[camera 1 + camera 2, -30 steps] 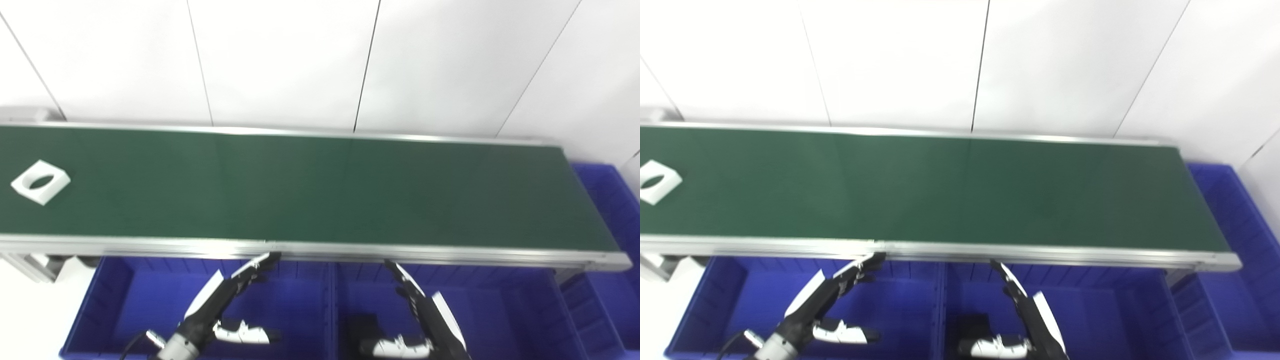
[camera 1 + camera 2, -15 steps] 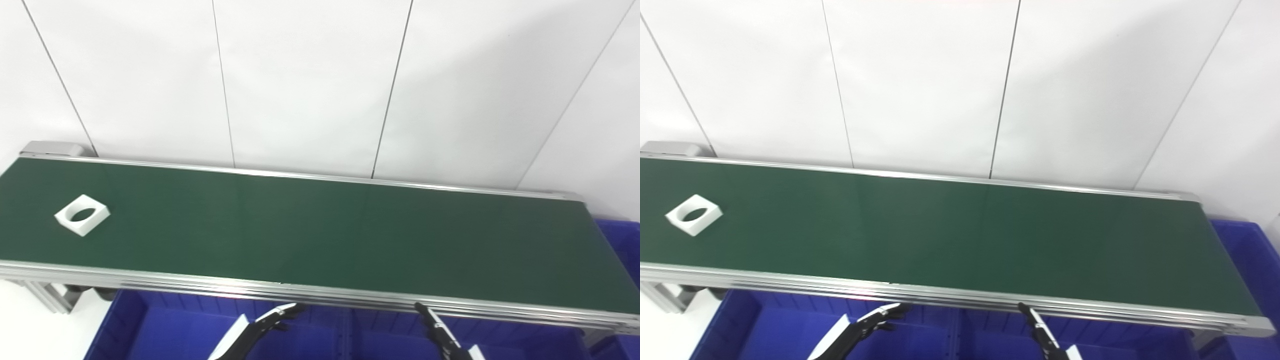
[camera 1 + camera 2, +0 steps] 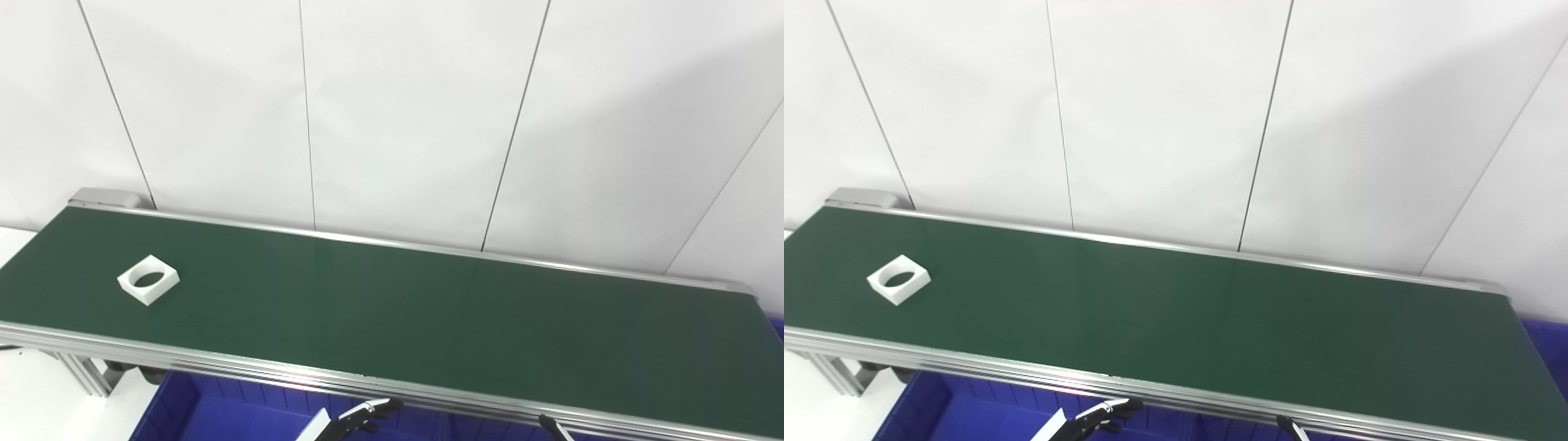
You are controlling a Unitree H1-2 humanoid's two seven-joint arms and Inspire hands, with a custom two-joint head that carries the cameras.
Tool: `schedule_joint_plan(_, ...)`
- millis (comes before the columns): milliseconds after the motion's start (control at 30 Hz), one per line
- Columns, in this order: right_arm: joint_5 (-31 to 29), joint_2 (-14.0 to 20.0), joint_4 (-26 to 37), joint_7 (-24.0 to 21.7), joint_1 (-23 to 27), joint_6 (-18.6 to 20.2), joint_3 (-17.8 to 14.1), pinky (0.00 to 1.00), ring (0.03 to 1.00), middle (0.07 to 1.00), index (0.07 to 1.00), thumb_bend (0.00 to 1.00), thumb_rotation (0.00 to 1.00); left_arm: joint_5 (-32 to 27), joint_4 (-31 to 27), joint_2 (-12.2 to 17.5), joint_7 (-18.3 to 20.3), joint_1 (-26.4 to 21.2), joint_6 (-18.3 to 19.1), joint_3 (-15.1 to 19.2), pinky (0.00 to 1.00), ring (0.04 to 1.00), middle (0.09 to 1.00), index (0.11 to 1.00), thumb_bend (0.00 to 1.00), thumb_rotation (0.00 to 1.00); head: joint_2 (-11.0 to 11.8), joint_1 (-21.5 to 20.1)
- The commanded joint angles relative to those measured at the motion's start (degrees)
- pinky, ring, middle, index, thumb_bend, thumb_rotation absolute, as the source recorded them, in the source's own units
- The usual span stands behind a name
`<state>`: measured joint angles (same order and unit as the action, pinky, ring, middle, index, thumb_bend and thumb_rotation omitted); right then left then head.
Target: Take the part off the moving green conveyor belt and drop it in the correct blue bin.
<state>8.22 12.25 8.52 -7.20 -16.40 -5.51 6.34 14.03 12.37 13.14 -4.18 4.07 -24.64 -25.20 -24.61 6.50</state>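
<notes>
Early going here: the white square plastic part with a round hole (image 3: pixel 148 279) lies flat near the left end of the long green conveyor belt (image 3: pixel 429 318), untouched. Only fingertips of the left hand (image 3: pixel 361 418) and right hand (image 3: pixel 553 427) peek in below the belt's near rail, so I cannot tell how wide their fingers are. Pick and drop into the blue bin (image 3: pixel 202 413) both remain.

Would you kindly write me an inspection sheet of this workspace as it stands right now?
Surface: green conveyor belt with metal side rails, running left to right.
Job's things: one white square part with a round hole, lying flat near the belt's left end; blue bin partly visible under the near rail.
Clutter: nothing seen.
Hands: left hand and right hand show only fingertips at the bottom edge, below the belt, holding nothing visible; open or shut unclear.
Cables: nothing seen.
Surroundings: white panelled wall behind the belt.
</notes>
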Motion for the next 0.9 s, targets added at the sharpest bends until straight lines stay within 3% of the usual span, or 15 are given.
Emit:
schedule_joint_plan(0,-0.51,0.5,1.06,-0.04,0.38,-1.87,-0.59,1.0,1.0,0.985,0.947,0.96,0.02,1.79,-2.82,0.83,-2.81,-1.0,-2.29,-0.48,0.76,0.842,0.876,0.845,1.0,0.43,-0.08,0.04)
schedule_joint_plan(200,-0.76,0.63,0.8,-0.08,0.34,-1.94,-1.07,1.0,1.0,0.984,0.941,0.94,0.01,3.6,-5.61,1.49,-5.58,-0.96,-2.28,-1.26,0.75,0.833,0.872,0.842,1.0,0.45,0.01,1.69)
schedule_joint_plan(400,-0.98,0.58,1.02,-0.18,0.2,-2.01,-1.09,1.0,1.0,0.989,0.955,0.93,0.02,1.37,-9.39,1.79,-4.98,-0.5,-2.26,0.02,0.74,0.829,0.864,0.83,1.0,0.39,-0.04,1.97)
schedule_joint_plan(867,-1.81,0.8,-0.11,-0.3,0.49,-3.65,-1.32,1.0,1.0,0.985,0.951,0.92,0.04,1.36,-14.2,0.53,-0.78,-1.68,-1.49,8.94,0.76,0.845,0.874,0.835,1.0,0.42,-0.14,3.3)
